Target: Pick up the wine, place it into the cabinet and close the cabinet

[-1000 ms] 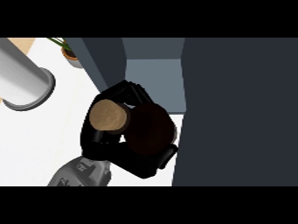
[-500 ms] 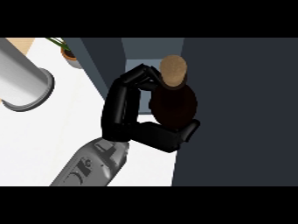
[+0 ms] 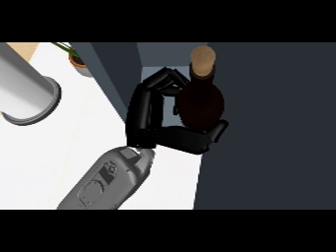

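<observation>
The wine bottle (image 3: 199,101) is dark with a tan cork and stands nearly upright, cork toward the top of the head view. My left hand (image 3: 143,115) is shut on it from its left side. The fingers (image 3: 160,78) wrap behind the neck and the thumb (image 3: 196,141) crosses under the body. The bottle sits at the mouth of the dark slate cabinet (image 3: 116,69), in front of its paler inner wall (image 3: 159,54). The bottle's base is hidden by the thumb. My right hand does not show.
A large dark panel of the cabinet (image 3: 276,128) fills the right side, right against the bottle. A tall light grey cylinder (image 3: 17,86) stands on the white counter (image 3: 47,162) at the left. A small potted plant (image 3: 76,58) sits at the back.
My left hand has carried the bottle up and to the right, from over the counter to the cabinet's opening. The cork now shows above the fingers.
</observation>
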{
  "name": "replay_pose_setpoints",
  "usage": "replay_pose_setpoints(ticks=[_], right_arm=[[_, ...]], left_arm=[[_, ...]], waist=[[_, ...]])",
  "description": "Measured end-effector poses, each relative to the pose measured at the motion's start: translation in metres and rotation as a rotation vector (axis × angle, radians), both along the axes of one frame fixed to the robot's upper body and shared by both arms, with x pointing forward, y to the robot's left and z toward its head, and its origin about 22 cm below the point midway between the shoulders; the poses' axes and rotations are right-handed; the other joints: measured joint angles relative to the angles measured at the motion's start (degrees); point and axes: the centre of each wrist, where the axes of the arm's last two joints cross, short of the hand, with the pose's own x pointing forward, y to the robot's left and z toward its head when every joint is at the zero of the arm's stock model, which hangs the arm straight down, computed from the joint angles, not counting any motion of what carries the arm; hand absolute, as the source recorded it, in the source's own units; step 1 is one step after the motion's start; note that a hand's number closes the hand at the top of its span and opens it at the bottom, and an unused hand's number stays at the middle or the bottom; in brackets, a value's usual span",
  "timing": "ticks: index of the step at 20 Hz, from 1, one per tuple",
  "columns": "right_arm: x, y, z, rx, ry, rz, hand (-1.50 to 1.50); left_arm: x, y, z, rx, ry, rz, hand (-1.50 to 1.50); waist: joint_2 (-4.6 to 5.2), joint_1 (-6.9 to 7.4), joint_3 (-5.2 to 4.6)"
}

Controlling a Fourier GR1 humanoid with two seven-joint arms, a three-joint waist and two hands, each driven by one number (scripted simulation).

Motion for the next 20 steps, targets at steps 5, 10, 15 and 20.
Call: replay_pose_setpoints(ticks=[5, 10, 15, 20], right_arm=[[0.001, 0.001, -0.001, 0.009, 0.005, 0.001, -1.50], [0.000, 0.003, 0.000, 0.015, 0.005, 0.007, -1.50], [0.000, -0.002, 0.001, 0.000, 0.000, -0.011, -1.50], [-0.001, 0.008, 0.000, 0.029, 0.003, 0.021, -1.50]], left_arm=[[0.007, 0.005, -0.019, -0.032, 0.011, 0.025, 1.50], [0.009, 0.006, -0.041, -0.010, 0.020, 0.036, 1.50], [0.012, 0.012, -0.061, 0.057, 0.012, 0.067, 1.50], [0.019, 0.014, -0.079, 0.099, -0.010, 0.098, 1.50]], waist=[[0.02, -0.02, 0.00], [0.00, 0.07, -0.02], [-0.03, 0.10, -0.01], [0.01, -0.03, -0.02]])
